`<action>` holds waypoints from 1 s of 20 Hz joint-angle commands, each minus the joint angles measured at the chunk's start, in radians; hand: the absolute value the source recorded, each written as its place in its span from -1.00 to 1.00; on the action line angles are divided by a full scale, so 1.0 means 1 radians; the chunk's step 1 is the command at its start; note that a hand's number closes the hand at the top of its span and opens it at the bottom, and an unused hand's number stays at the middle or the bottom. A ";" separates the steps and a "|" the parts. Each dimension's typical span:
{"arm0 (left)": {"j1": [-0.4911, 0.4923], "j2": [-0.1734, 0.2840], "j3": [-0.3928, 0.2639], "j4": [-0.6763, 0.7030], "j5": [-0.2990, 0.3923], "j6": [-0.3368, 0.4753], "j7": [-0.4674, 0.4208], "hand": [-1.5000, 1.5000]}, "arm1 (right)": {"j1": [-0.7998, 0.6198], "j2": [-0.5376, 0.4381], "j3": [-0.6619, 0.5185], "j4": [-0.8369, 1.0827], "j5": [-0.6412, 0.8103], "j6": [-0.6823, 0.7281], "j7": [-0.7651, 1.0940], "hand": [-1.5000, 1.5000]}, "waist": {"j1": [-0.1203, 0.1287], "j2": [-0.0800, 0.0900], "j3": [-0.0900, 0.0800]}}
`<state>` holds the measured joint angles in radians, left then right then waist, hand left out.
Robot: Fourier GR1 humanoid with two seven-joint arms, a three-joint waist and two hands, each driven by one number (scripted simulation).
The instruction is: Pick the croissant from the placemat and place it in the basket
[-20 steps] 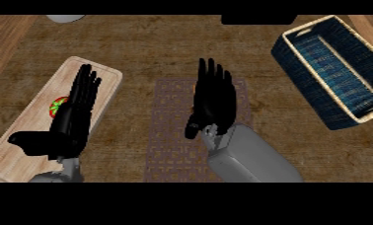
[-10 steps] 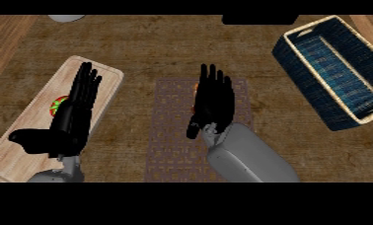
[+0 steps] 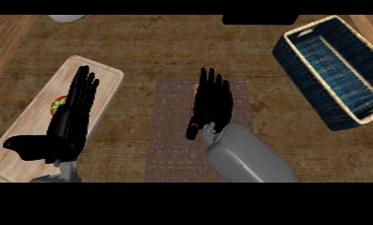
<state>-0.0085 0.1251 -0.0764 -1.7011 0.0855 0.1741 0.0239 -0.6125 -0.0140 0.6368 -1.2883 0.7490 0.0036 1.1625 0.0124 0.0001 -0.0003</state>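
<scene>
Head view: the wooden surface [image 3: 167,46] fills the frame. Near the centre lies a brownish patterned placemat [image 3: 171,135], running toward 6 o'clock. The right hand [image 3: 211,103] hovers flat over the mat's upper half, its fingers [image 3: 210,82] straight and released, pointing toward 12 o'clock, holding nothing. Only a small orange sliver of the croissant [image 3: 196,88] shows, at the hand's 9 o'clock edge near the mat's top; the rest is hidden under the palm, so whether the hand touches it cannot be told. The grey forearm [image 3: 244,155] runs from the wrist toward 5 o'clock.

At 2 to 3 o'clock sits the basket [image 3: 315,73], dark blue weave with a pale rim, tilted in the frame and well apart from the mat.

At 8 o'clock lies a light wooden board [image 3: 40,115]. The left hand [image 3: 69,118] rests above it, fingers straight and relaxed, thumb out toward 9 o'clock. A red and green item [image 3: 56,104] peeks out beside that hand on the board.

At 11 o'clock a pale rounded object [image 3: 67,18] is cut by the top edge; at 1 o'clock, a dark object [image 3: 258,19].
</scene>
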 commanded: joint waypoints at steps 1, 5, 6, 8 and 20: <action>-0.032 -0.006 0.011 0.017 -0.012 0.014 0.023 0.00 | 0.009 0.013 -0.035 0.011 0.012 -0.010 0.111 -1.00 | -0.010 0.000 0.000; -0.041 -0.041 -0.023 0.005 -0.041 0.038 0.033 0.00 | -0.054 0.013 0.005 0.140 -0.041 -0.116 0.077 -1.00 | 0.004 0.002 0.000; -0.049 -0.013 -0.001 -0.009 -0.025 0.014 0.049 0.00 | -0.030 0.013 0.020 0.138 -0.032 -0.120 0.066 -1.00 | 0.001 0.001 0.000; 0.006 -0.026 -0.018 -0.034 -0.049 0.031 0.031 0.00 | 0.023 0.013 0.014 0.055 0.001 -0.078 0.092 -1.00 | -0.006 -0.001 0.000; -0.083 -0.042 0.023 0.079 -0.040 0.008 0.001 0.00 | -0.077 0.014 0.033 0.242 -0.135 -0.129 0.006 1.00 | 0.003 0.003 0.000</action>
<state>-0.0373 0.1037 -0.0507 -1.6576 0.0687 0.1593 0.0147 -0.6231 -0.0091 0.6378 -1.1181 0.6972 -0.0995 1.0922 0.0099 0.0008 -0.0002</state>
